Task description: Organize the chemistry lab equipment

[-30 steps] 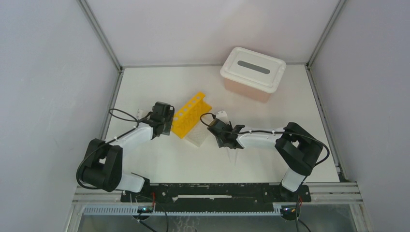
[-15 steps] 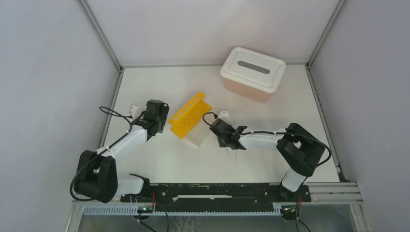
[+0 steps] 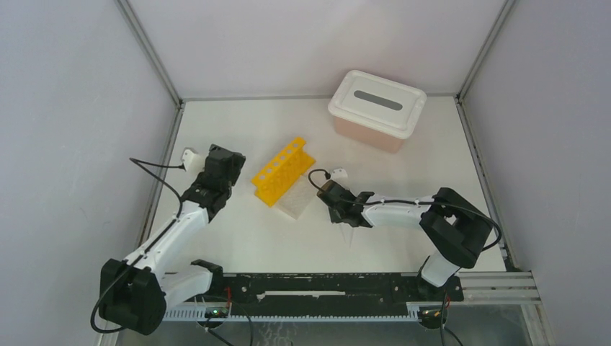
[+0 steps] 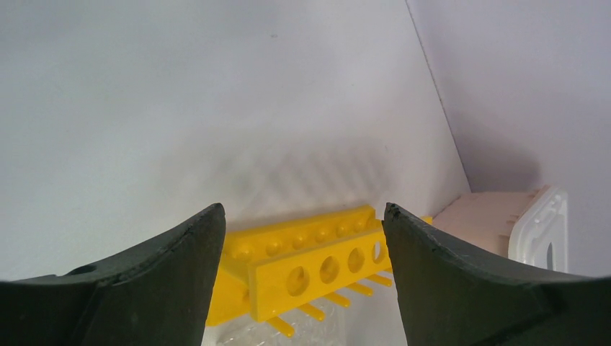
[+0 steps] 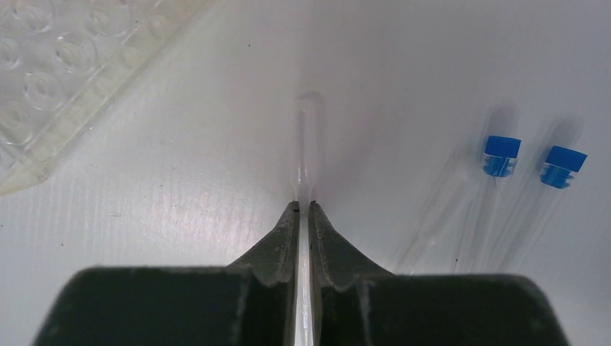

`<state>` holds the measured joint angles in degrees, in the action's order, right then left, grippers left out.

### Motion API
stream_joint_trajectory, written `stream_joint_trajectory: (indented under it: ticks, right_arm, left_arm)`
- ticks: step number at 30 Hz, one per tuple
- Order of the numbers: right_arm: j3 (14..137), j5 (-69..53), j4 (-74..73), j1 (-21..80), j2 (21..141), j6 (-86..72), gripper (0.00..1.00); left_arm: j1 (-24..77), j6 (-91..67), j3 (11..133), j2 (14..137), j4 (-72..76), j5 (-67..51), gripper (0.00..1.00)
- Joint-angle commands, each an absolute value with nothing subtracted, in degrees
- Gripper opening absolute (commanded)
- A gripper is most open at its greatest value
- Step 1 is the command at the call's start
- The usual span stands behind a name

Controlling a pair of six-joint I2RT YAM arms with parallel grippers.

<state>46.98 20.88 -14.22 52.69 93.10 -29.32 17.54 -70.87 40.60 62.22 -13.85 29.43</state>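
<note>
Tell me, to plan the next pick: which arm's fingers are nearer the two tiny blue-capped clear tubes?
Right. The right fingers, shut on a thin clear dropper, sit beside the tubes; the left fingers stand open short of the yellow plastic tube rack.

Bright, even, diffuse light; shadows soft. Left wrist: yellow tube rack [image 4: 312,277] throws pale shadow toward upper frame (edges blurred). Right wrist: clear dropper [image 5: 308,137] low-contrast on white.

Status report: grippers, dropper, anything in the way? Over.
Left gripper open, empty, facing yellow plastic tube rack. Right gripper shut on thin clear dropper. Two tiny blue-capped clear tubes lie close beside it.
</note>
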Motion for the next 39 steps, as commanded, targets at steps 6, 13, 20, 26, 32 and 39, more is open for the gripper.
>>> stream_joint_trajectory:
  ticks: [6,13,20,26,32,39]
  right_arm:
    - [43.6,20.9,-12.9,53.1,90.7,-27.8,0.04]
    - [44.2,19.8,-10.4,53.9,85.2,-24.0,0.01]
    - [48.3,15.9,-7.8,54.5,78.8,-17.2,0.01]
    - [53.2,10.2,-5.0,55.8,78.5,-11.1,0.00]
    - [57.2,6.8,-2.3,57.2,78.0,-8.9,0.00]
    - [61.2,4.1,-0.5,59.0,79.1,-6.5,0.00]
  left_arm:
    - [17.4,-62.1,37.7,54.6,-10.7,28.6,0.85]
    - [17.4,-58.7,37.9,50.2,-12.2,26.4,1.00]
    - [17.4,-53.8,39.4,47.3,-11.9,19.5,1.00]
    - [17.5,-46.8,43.0,48.1,-10.2,8.2,0.98]
    - [17.5,-43.3,47.6,51.4,-13.5,-0.9,0.93]
    - [17.5,-41.1,53.2,57.0,-17.3,-12.6,0.80]
